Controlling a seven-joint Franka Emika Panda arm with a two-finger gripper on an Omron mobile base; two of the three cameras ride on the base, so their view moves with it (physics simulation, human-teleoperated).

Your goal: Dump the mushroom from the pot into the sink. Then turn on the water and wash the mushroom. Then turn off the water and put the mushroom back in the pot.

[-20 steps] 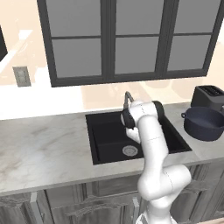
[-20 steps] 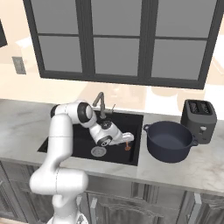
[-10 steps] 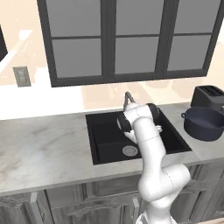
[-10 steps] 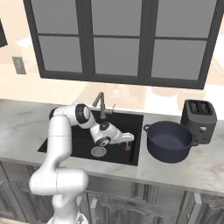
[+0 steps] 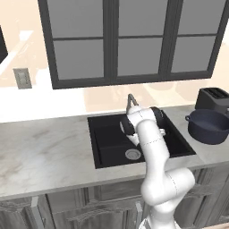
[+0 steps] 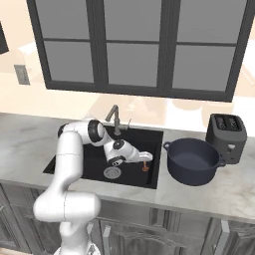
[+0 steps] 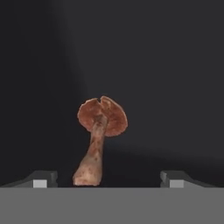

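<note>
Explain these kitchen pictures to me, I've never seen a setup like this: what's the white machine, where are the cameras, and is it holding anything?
The white machine is a robot arm with a two-finger gripper, reaching down into the black sink. Two pictures come from cameras behind it, left and right. The third looks along the gripper itself: its finger tips stand wide apart on either side of a small mushroom, not closed on it, so nothing is held yet. On the counter to the right sit a dark blue pot and a toaster.

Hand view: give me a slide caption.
Open pincer straddling the mushroom stem inside the black sink.
</note>
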